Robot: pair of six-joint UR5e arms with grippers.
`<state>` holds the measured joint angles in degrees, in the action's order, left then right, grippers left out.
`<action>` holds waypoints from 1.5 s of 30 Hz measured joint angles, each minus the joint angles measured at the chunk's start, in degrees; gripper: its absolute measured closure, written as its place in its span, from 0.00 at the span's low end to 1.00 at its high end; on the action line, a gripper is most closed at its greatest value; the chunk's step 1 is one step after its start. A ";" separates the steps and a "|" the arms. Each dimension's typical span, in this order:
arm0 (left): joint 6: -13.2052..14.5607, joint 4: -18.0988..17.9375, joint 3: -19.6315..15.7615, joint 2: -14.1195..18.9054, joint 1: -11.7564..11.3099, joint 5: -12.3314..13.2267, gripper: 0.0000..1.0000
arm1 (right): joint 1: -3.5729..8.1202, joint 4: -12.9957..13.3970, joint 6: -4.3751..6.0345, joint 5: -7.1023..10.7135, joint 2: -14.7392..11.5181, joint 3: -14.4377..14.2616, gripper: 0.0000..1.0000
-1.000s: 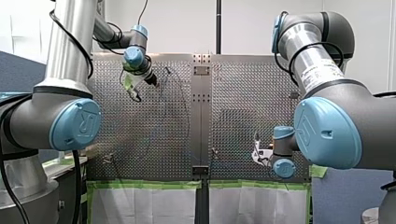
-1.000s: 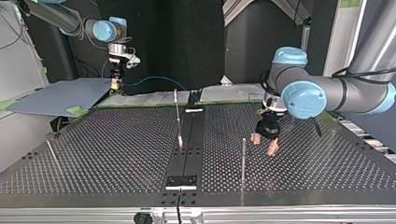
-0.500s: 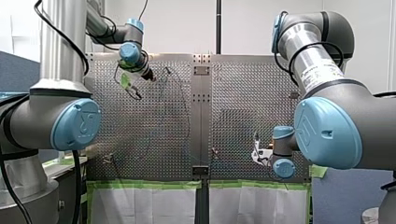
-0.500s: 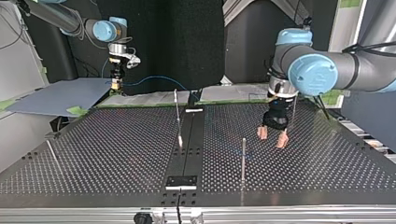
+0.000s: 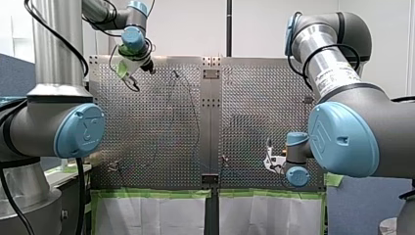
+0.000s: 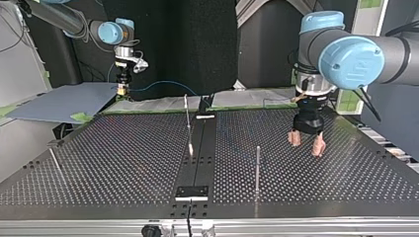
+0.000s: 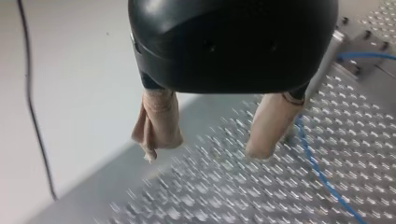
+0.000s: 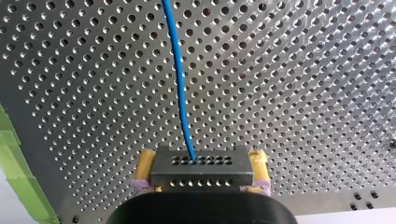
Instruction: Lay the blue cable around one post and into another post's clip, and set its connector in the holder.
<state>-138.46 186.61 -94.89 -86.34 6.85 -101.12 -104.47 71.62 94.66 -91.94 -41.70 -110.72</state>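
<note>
My right gripper [image 8: 201, 173] is shut, its yellow pads clamped on the grey perforated connector [image 8: 201, 168]. The blue cable [image 8: 180, 84] runs straight out ahead of it over the table. In the top view my right gripper [image 6: 121, 90] hangs at the far left edge, and the cable [image 6: 163, 83] trails from it toward the middle. My left gripper [image 6: 306, 144] hovers open above the table at the right, beige pads apart and empty. In its wrist view my left gripper [image 7: 205, 149] holds nothing, and the cable [image 7: 322, 177] lies beside one finger. A post [image 6: 257, 165] stands left of my left gripper.
A taller post with a clip [image 6: 188, 118] stands near the centre strip, and a thin post [image 6: 54, 160] leans at the top view's left. Black plates [image 6: 192, 192] sit on the centre strip. Green tape [image 5: 151, 194] lines the table's near edge in the front view.
My left arm has lifted and swung toward the top view's right, away from the post, with its fingers still apart. My right arm has stayed put with the connector.
</note>
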 joint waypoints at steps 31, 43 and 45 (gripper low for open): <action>15.87 15.87 15.87 -3.14 3.25 2.74 0.00 | -0.24 -1.87 -1.36 -0.02 -0.04 0.86 1.00; 21.69 21.69 21.68 -3.76 3.48 4.26 0.00 | -0.41 -1.96 -1.40 -0.01 -0.07 0.96 1.00; 22.40 22.42 22.38 -3.77 3.52 4.87 0.00 | -0.42 -1.98 -1.40 -0.01 -0.07 0.97 1.00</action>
<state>-116.06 209.03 -72.51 -90.10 10.37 -96.25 -104.89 69.65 93.27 -91.95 -41.77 -109.75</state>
